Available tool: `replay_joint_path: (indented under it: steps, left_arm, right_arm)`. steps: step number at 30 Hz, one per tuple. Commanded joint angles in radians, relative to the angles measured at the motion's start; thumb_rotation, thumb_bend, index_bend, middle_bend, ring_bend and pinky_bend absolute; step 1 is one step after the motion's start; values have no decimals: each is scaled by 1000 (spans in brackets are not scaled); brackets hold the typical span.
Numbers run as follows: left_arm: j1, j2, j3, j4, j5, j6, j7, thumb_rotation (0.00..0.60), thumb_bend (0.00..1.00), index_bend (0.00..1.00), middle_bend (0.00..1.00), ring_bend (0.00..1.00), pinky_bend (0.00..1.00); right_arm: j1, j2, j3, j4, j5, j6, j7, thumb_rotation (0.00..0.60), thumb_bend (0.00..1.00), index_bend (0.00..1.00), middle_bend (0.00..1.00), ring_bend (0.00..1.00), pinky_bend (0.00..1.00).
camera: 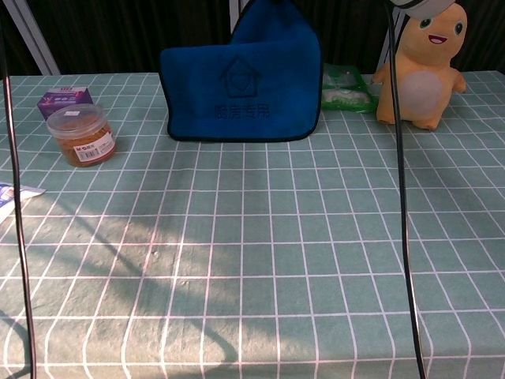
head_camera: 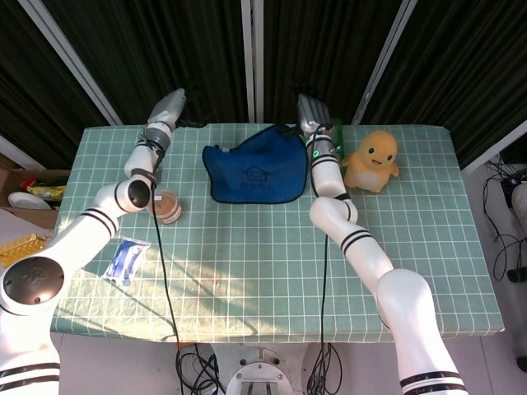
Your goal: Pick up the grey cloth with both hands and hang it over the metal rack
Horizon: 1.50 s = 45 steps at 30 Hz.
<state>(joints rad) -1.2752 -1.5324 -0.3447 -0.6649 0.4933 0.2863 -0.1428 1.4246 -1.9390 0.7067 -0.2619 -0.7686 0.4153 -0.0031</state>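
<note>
You are looking at one desk with a green checked covering, and every count below is taken around the one blue cloth lying at its far middle. To the cloth's left you are seeing one round jar with an orange filling, one small purple box behind that jar, and one flat blue-and-white packet nearer the front edge. To the cloth's right you are seeing one green packet and one yellow dinosaur toy. Two hands are showing: the left hand and the right hand.
</note>
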Motion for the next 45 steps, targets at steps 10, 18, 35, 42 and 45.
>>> replay_joint_path:
  steps: [10,18,35,42,45]
  left_arm:
    - [-6,52,43,-91,-80,50,44,488,328,0,108,142,173]
    - [151,235,46,-478,291,447,65,471,306,0,86,95,171]
    - [875,456,468,-1055,931,1327,297,185,180,85,104,82,147]
    - [1038,393,536,-954,965,1380,255,185,184,71,88,73,147]
    - [1073,379,535,-913,971,1382,222,171,179,50,79,72,147]
  right_arm:
    - [-30,43,3,-64,27,50,8,600,268,0,0,0,0]
    - [-314,316,-161,-639,-237,339,57,600,245,0,0,0,0]
    - [-1124,819,-668,-1496,-687,1030,-237,600,253,0,0,0,0]
    - [-1260,727,-787,-1338,-723,1081,-228,600,262,0,0,0,0]
    - [-1275,718,-796,-1298,-729,1071,-199,600,264,0,0,0,0]
